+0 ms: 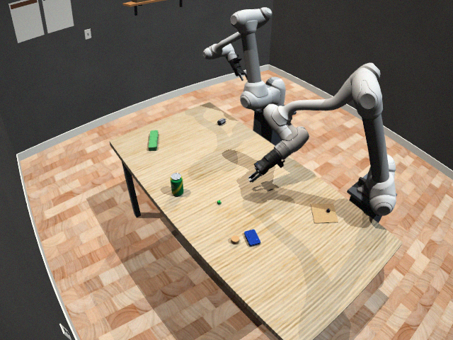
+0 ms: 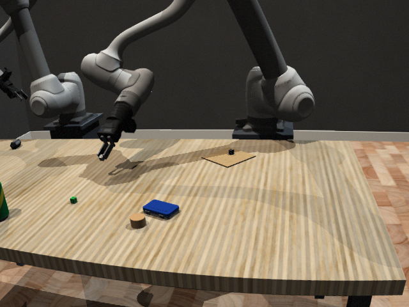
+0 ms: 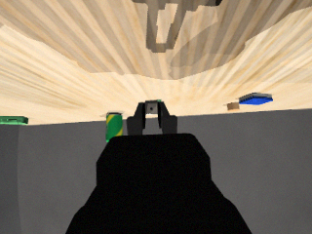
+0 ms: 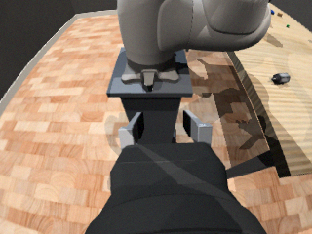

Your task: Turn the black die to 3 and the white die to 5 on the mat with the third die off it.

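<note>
Top and exterior views both overlook the table.

Shows dark walls | has patchwork wood floor | includes striped wooden table | bears orange-brown shelf, top view's upper edge
</note>
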You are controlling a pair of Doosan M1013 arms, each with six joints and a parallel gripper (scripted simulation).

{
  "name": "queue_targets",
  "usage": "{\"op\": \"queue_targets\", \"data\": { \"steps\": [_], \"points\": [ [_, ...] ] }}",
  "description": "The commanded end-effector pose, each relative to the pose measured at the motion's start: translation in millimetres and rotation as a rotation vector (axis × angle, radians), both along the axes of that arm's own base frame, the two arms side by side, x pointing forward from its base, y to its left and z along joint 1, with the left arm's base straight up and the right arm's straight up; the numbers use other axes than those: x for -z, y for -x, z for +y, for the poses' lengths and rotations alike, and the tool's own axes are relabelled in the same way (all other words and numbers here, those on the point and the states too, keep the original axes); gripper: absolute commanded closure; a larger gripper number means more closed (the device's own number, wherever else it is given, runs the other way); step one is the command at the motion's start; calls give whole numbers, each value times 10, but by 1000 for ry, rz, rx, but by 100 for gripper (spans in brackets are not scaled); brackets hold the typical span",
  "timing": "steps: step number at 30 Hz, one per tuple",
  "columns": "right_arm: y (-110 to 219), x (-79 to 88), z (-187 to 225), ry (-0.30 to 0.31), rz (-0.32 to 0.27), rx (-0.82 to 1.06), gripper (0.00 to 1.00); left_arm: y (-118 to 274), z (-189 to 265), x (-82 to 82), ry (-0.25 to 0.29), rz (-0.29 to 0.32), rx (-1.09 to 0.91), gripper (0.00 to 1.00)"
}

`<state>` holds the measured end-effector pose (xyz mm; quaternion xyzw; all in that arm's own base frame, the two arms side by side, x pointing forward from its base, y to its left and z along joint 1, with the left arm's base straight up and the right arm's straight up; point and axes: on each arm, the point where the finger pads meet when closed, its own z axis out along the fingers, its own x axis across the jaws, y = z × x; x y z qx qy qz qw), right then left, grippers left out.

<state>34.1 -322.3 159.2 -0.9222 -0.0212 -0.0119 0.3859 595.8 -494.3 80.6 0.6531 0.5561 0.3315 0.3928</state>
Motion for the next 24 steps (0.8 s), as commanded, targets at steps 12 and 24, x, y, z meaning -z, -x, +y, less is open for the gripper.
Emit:
{"op": "queue_targets", "data": {
  "steps": [12,24],
  "points": [
    [24,4,-9,7,0,-3,0,16,-4,468,-3,-3,3,66],
    [24,4,-9,7,0,-3,0,16,-3,495,-3,-3,3,66]
  ]
}}
